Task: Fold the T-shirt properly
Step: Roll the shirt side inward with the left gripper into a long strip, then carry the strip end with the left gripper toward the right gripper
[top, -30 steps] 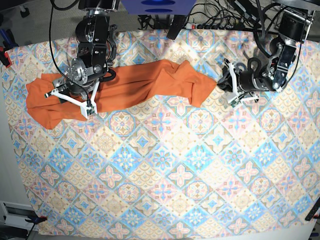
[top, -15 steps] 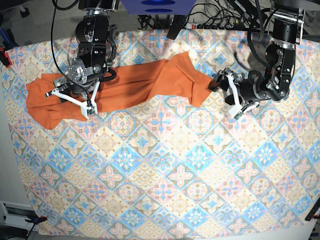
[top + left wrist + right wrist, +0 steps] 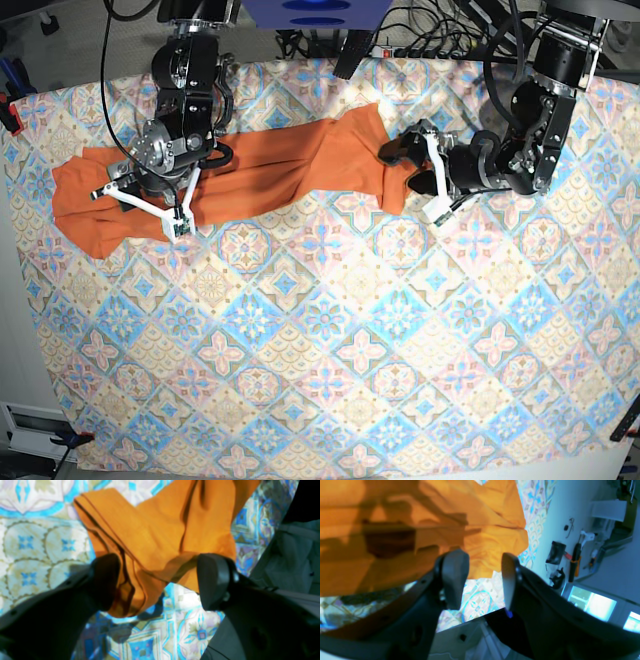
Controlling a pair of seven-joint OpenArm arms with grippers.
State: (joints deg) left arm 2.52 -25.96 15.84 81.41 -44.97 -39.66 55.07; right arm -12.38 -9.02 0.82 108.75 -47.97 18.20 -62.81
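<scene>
You see one crumpled orange T-shirt [image 3: 250, 170]; left gripper [image 3: 415, 170] spread around its end, right gripper [image 3: 140, 205] parted over it, partly hiding folds.

A table is covered by a tile-patterned cloth [image 3: 330, 330] in blue, pink and cream, spread flat and reaching nearly to every edge; bare tabletop [image 3: 20, 330] shows as a pale strip along the near left side. An orange T-shirt [image 3: 270, 170] lies directly on the cloth near its far edge, bunched into a long creased band running left to right. One end sits near the cloth's left border, the other past the middle.
</scene>
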